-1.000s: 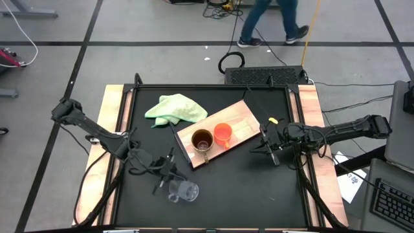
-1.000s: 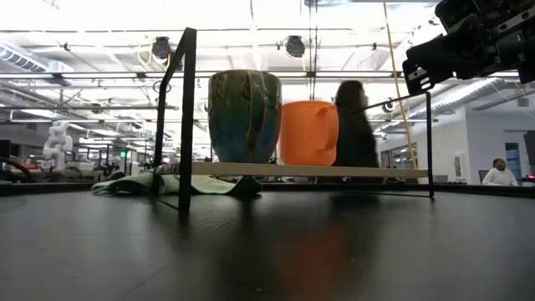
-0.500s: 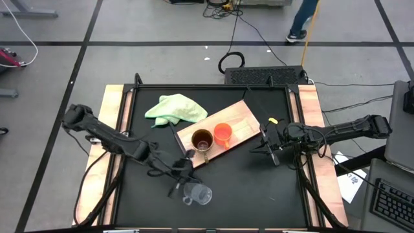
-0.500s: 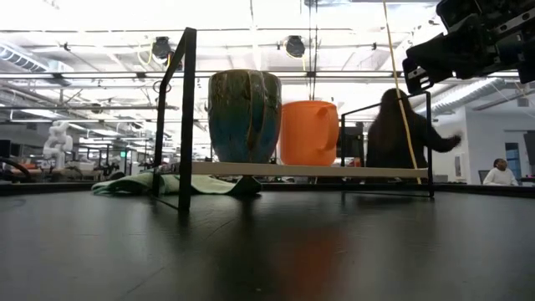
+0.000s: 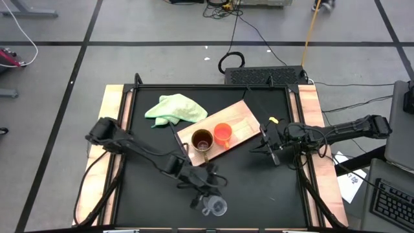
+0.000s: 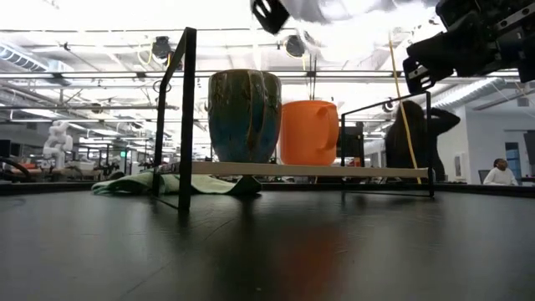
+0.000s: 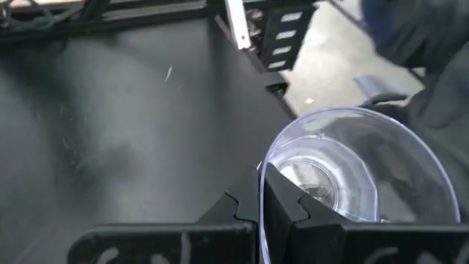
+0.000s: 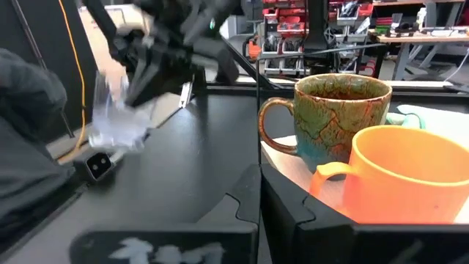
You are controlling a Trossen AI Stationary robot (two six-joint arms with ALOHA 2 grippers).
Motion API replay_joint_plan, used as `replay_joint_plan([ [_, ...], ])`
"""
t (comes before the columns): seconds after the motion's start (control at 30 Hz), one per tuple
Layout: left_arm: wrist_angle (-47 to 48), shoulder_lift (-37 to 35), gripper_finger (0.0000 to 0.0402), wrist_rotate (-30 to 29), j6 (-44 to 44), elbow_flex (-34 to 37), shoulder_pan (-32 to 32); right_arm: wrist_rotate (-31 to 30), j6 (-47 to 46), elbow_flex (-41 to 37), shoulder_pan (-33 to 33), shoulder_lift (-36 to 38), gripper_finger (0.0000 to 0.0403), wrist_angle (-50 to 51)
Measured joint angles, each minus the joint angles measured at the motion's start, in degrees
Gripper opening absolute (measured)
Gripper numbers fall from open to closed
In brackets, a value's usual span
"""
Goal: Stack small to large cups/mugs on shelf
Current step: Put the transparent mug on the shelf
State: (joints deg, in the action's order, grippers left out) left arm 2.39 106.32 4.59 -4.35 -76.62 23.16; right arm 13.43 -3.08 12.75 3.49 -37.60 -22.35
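Note:
My left gripper (image 5: 206, 196) is shut on the small clear glass cup (image 5: 214, 207) over the table's near middle. The pair also shows in the right wrist view (image 8: 117, 110) and at the top of the low view (image 6: 284, 12). The green-and-blue mug (image 5: 202, 140) and the orange cup (image 5: 223, 134) stand upright side by side on the light-wood shelf (image 5: 244, 119). My right gripper (image 5: 268, 147) is shut and empty, hovering right of the shelf. My left gripper holds the glass cup by its rim wall (image 7: 261, 174), one finger (image 7: 293, 209) inside the cup and one outside. The cup is lifted clear of the table, tilted, and hangs below the fingers (image 8: 150, 70).
A pale green cloth (image 5: 174, 108) lies crumpled at the far left, beside the shelf's end. Black frame posts (image 6: 187, 117) hold up the shelf. The table's wooden side rails (image 5: 111, 116) run along both sides. A person (image 6: 414, 138) stands in the room behind.
My left gripper has carried the glass cup toward the table's right and near edge, the arm stretching out across the table. The cup stays held and clear of the table and now shows at the top of the low view.

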Motion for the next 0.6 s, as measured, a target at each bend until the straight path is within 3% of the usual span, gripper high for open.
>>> replay_joint_plan([
  [0.23,4.8,6.2,0.0001,-4.8,1.9,-8.1,-2.1,0.3,-3.1,0.0,0.0,4.9,0.0,5.6],
  [0.6,4.0,10.8,0.0001,-8.2,4.7,-11.2,-4.7,5.1,-3.7,0.0,3.0,15.3,0.0,9.4],
])
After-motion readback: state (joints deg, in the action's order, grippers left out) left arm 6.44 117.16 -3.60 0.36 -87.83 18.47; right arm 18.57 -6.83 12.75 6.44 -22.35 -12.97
